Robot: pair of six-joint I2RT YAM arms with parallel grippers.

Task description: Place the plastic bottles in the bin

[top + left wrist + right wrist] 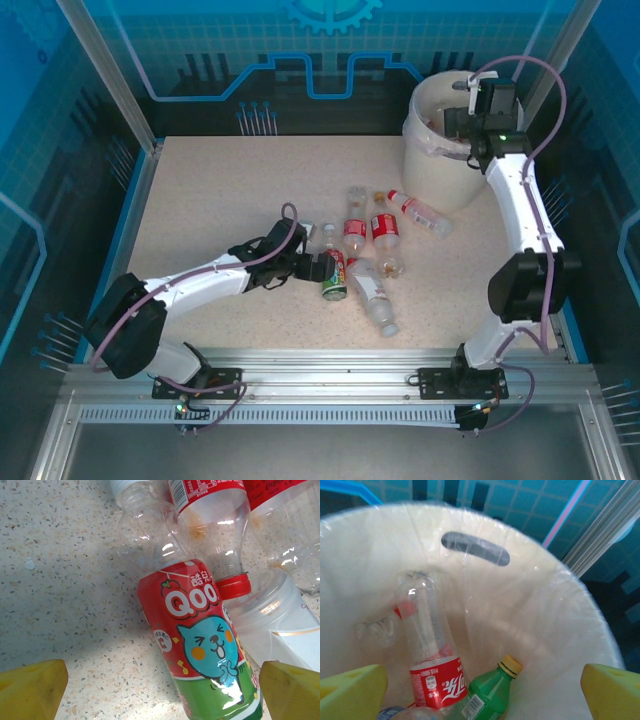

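Several plastic bottles lie in a cluster mid-table: a red-and-green Qoo bottle (334,275), two red-labelled ones (355,232) (385,228) and clear ones (372,292) (420,213). My left gripper (318,265) is low over the table, open, its yellow fingers (30,687) wide on either side of the Qoo bottle (200,640) without touching it. My right gripper (470,115) hangs open over the cream bin (440,150) with nothing between its fingers (612,690). Inside the bin (530,610) lie a red-labelled clear bottle (437,680) and a green bottle (490,690).
A red-capped bottle neck (232,582) and a clear bottle (280,625) press against the Qoo bottle's right side. The bin stands at the table's back right corner, near the blue enclosure wall (330,60). Bare speckled tabletop (220,190) spreads to the left.
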